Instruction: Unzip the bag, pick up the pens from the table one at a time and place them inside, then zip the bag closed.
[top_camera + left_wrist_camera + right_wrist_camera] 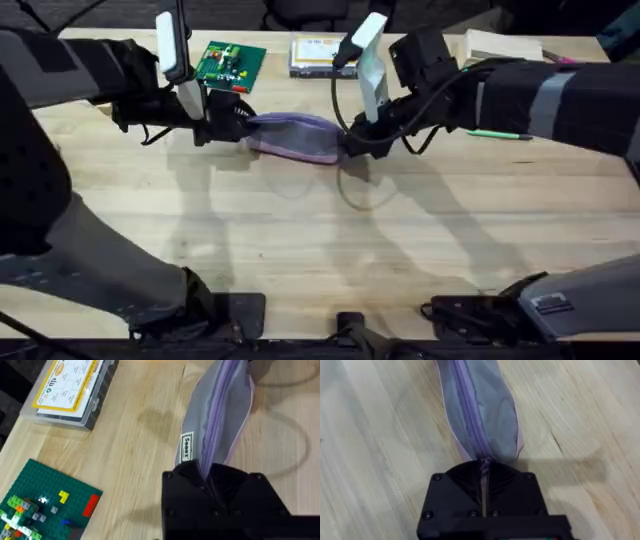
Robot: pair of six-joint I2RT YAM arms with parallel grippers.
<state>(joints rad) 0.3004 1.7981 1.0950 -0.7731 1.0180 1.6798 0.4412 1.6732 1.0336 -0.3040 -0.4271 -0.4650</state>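
The two tools hold the bag above the wooden counter (300, 230) at 12 o'clock. The left tool (232, 122) and right tool (352, 143) each pinch one end. Hold one end tight; slide the zipper slowly.

Bag: your lavender-grey bag (479, 415) runs from the top centre of the frame down to mid-frame, zipper line along its middle.
Right gripper: your right gripper (484, 472), bottom centre, pinches the bag's near end, fingers closed together.
Table: pale wooden table (375, 445) lies beneath.
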